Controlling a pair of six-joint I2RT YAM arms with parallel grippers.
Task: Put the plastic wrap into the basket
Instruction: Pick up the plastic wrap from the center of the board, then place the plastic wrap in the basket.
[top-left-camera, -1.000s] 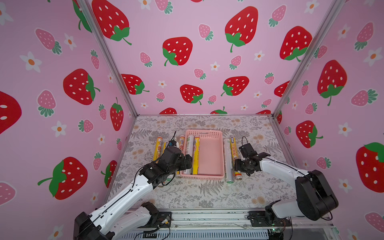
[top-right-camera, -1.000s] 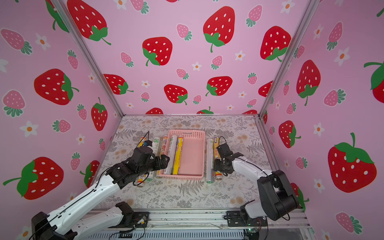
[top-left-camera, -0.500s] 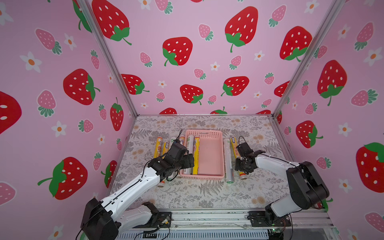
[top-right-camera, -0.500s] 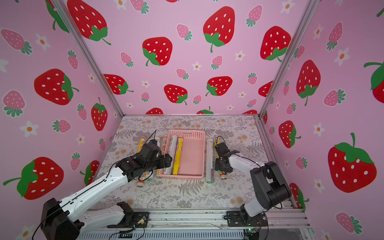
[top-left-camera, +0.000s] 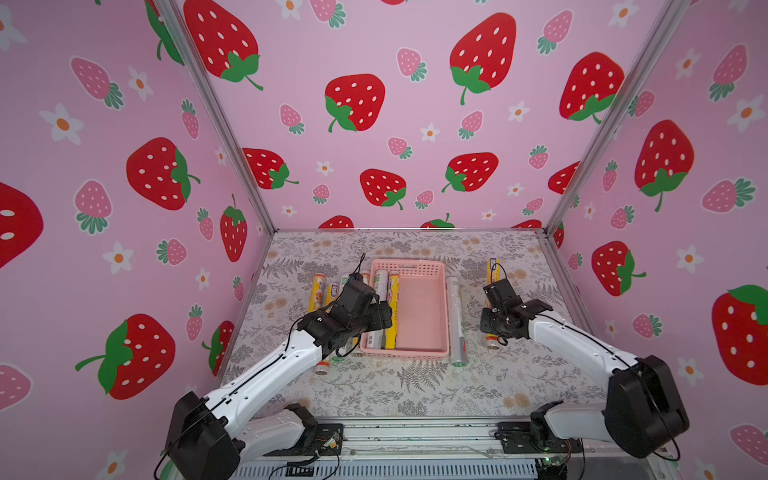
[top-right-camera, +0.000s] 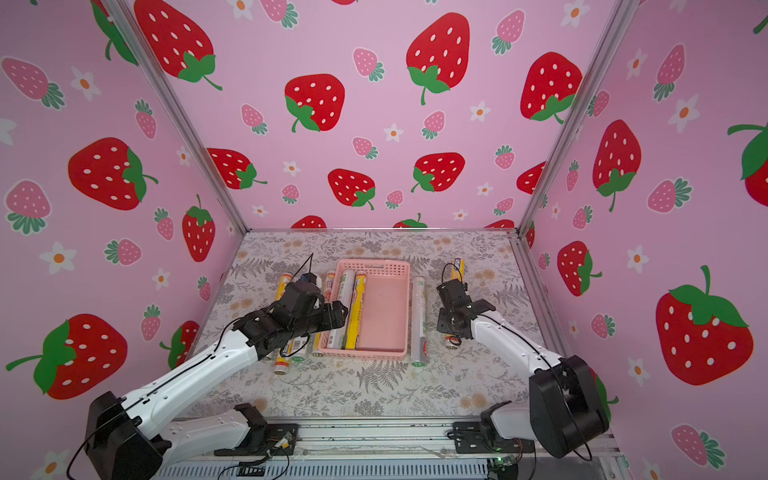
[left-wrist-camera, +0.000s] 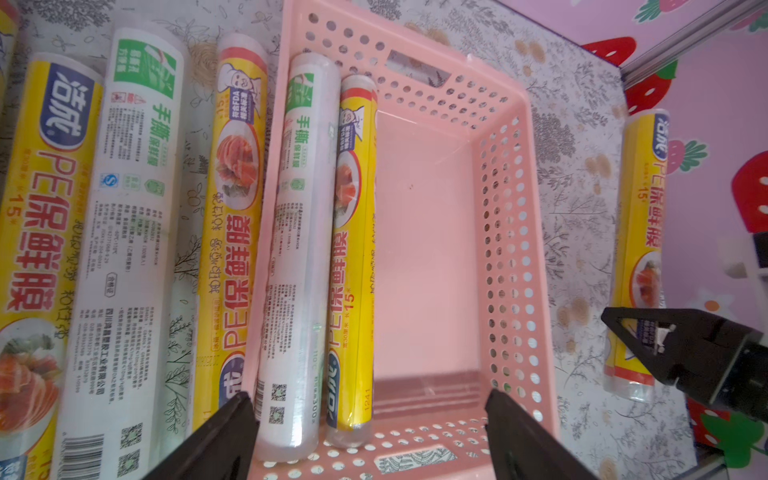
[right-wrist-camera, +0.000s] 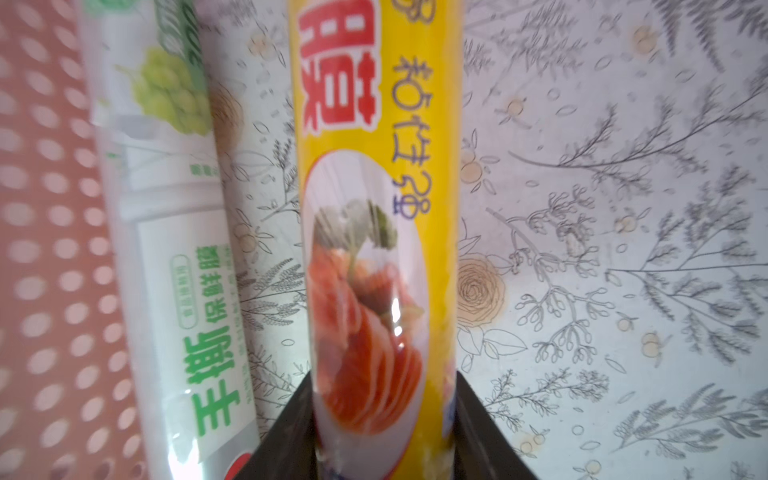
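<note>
Hidden bits 1st: from above, the right gripper (top-left-camera: 494, 328) sits over the mid of the gripped yellow roll (top-left-camera: 493, 266), so only the roll's 2 ends show & the tips can't be seen. Right wrist view is blurred, but both black fingers (right-wrist-camera: 291, 428) press on either side of that roll, i.e. clamped on it. Can't tell if it's lifted off the tablecloth (right-wrist-camera: 623, 208). The left arm (top-left-camera: 270, 374) blocks the middles of the loose rolls (left-wrist-camera: 129, 208) lying beside the left gripper (left-wrist-camera: 369, 395) on its side away from the basket (left-wrist-camera: 511, 249). Approx 4 there, outermost cut off at the frame edge in the left wrist view. Left gripper is spread wide w/ nothing in it, over the basket's near end. Basket: shallow pink plastic rectangle, smooth floor, walls dotted w/ round holes, slot handle at each end. Just ahead of the left tips, 2 rolls lie inside, touching, against the wall nearer the left arm: white-green roll (left-wrist-camera: 299, 249) & basket yellow roll (left-wrist-camera: 353, 249). Rolls are long slim glossy cylinders, yellow w/ sliced orange food pic & blue logo, or white-silvery w/ green label. Btw right gripper & basket, a silvery roll (right-wrist-camera: 166, 208) lies just beside the basket wall. Cloth: grey fern/flower print.
</note>
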